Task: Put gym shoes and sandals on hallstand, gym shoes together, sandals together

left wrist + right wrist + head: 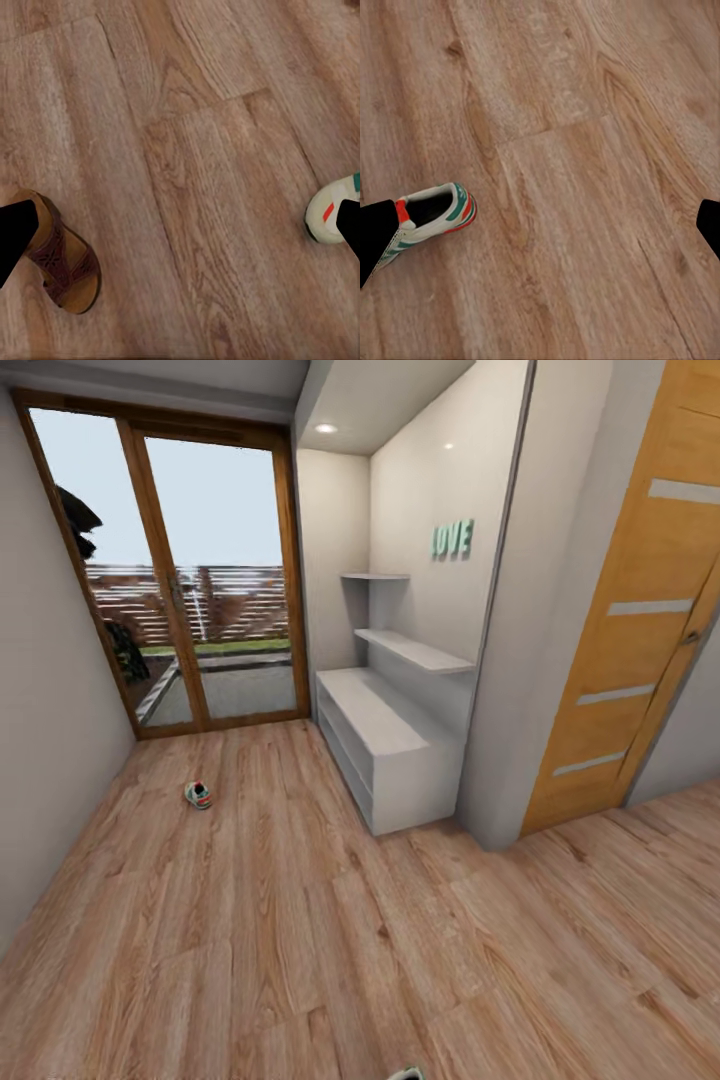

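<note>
Wood-grain corridor floor [300, 920] runs beneath both pincers, whose dark fingertips stand wide apart and clamp nothing. Past the left gripper [180, 232], a brown sandal [64, 262] lies on the planks well below one fingertip [15, 229], while a gym shoe [431, 214] lies beside the right gripper [540, 229]. Farther off, another gym shoe [198, 794] rests on the floor, well apart from the hallstand [385, 735] against the wall.

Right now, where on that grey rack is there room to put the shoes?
The bench top of the rack looks bare from the glass door end to the near end. The two upper shelves look bare too. The floor is wide open; one sneaker lies toward the left wall.
</note>
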`<state>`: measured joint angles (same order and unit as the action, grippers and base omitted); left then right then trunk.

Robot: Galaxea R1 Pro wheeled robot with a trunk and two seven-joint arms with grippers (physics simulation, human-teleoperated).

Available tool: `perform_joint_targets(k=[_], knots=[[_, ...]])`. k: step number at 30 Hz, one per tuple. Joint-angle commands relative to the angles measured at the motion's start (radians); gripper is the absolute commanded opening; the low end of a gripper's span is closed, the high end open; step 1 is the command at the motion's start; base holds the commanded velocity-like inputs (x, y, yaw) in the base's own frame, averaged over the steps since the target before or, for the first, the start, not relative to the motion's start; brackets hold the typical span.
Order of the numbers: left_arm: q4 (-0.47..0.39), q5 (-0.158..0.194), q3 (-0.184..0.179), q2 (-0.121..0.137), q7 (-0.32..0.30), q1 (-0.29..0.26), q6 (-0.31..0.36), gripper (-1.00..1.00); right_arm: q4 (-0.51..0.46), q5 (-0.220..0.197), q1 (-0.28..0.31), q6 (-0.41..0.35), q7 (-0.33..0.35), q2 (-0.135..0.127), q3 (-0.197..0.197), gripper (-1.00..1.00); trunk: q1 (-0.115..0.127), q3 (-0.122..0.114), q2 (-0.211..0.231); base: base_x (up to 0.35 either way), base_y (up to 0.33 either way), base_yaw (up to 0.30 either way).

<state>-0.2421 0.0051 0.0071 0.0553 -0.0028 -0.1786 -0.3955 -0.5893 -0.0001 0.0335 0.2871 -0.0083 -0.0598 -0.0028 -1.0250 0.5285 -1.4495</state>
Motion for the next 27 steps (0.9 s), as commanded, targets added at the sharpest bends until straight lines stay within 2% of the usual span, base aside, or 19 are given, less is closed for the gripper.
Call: perform_joint_targets(k=[1, 27], knots=[[0.001, 0.0, 0.001, 0.0, 0.0, -0.001, -0.003, 1.0, 0.0, 0.0, 0.0, 0.003, -0.001, 0.0, 0.0, 1.0, 0.0, 0.001, -0.001, 0.021, -0.005, 0.257], [0.0, 0.001, 0.001, 0.0, 0.0, -0.001, -0.003, 1.0, 0.0, 0.0, 0.0, 0.004, -0.001, 0.0, 0.0, 1.0, 0.0, 0.001, -0.001, 0.008, -0.001, 0.266]])
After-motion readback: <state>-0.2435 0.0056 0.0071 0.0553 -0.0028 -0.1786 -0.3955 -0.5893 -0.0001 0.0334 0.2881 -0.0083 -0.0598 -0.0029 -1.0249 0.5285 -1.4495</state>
